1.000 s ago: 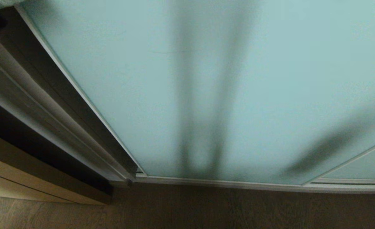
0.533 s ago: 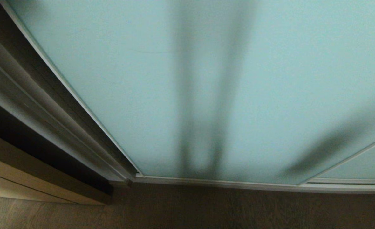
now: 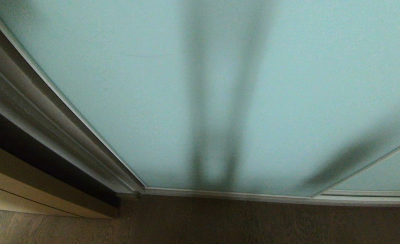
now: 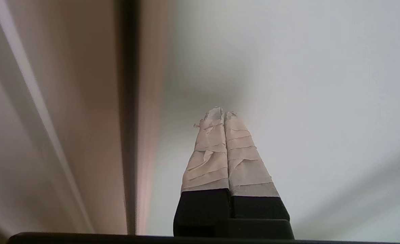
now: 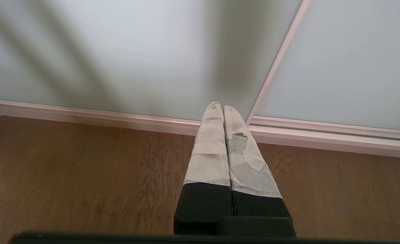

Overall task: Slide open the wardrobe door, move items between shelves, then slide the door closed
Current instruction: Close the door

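Observation:
The sliding wardrobe door (image 3: 118, 84), frosted pale teal glass in a thin silver frame, fills most of the head view. Its left edge stands close to the grey wardrobe side (image 3: 34, 115). My left gripper (image 4: 220, 113) is shut with nothing in it, its taped fingertips close before the glass (image 4: 305, 84), beside the door's vertical edge strip (image 4: 128, 135). The right gripper (image 5: 219, 105) is shut and empty, hanging low over the floor by the door's bottom rail (image 5: 101, 117). The items and the shelves are hidden behind the door. Neither gripper shows in the head view.
A second glass panel (image 3: 383, 176) overlaps at the lower right. The silver floor rail (image 3: 237, 195) runs along the wooden floor (image 3: 220, 223). A tan wooden panel (image 3: 34, 193) and a dark gap (image 3: 34, 159) lie at the left.
The door's left edge has slid leftward, narrowing the opening. A dark shape at the top left corner has gone out of view.

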{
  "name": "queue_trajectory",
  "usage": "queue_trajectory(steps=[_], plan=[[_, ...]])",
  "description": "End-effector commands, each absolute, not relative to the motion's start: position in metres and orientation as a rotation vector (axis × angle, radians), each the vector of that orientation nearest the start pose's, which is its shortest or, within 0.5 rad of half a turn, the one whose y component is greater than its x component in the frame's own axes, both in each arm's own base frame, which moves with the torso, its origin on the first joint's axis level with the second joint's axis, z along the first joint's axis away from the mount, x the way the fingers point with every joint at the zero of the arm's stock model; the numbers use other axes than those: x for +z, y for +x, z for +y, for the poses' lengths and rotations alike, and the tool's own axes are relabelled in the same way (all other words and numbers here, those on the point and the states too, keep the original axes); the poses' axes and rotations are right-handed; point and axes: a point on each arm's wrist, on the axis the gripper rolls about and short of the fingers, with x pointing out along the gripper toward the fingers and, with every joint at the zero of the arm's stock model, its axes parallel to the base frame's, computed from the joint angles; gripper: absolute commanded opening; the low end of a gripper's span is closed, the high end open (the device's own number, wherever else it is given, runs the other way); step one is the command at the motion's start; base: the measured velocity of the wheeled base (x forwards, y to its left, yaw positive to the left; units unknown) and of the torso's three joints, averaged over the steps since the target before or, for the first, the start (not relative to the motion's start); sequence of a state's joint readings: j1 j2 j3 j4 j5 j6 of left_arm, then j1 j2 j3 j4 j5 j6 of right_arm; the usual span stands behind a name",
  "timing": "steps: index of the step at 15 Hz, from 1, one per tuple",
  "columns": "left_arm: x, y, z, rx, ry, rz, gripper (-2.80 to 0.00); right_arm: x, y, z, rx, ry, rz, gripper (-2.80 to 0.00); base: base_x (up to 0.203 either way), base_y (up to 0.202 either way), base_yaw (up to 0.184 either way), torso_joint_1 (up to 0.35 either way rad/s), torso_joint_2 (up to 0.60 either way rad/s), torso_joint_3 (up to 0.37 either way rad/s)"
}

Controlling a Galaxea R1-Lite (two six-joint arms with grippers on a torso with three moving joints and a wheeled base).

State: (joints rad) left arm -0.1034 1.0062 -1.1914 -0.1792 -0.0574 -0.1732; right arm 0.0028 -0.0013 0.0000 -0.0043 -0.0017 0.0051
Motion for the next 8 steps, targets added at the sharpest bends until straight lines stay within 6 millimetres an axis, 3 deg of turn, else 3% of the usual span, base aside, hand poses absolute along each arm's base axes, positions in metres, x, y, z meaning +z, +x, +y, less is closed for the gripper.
queue_trajectory(steps=[1, 4, 8], plan=[[0.385, 0.045, -0.007, -0.231, -0.164, -0.366, -2.8, 0.076, -0.023, 0.0, 0.002, 0.005, -0.006, -2.8, 0.0, 0.0, 0.0, 0.0, 0.0, 0.0], [0.342, 0.023, -0.004, -0.205, -0.101, -0.275, -2.8, 0.076, -0.023, 0.0, 0.002, 0.006, -0.006, -2.8, 0.0, 0.0, 0.0, 0.0, 0.0, 0.0], [0.274, 0.002, 0.002, -0.005, -0.004, -0.191, -2.8, 0.076, -0.023, 0.0, 0.002, 0.006, -0.006, -2.8, 0.0, 0.0, 0.0, 0.0, 0.0, 0.0]])
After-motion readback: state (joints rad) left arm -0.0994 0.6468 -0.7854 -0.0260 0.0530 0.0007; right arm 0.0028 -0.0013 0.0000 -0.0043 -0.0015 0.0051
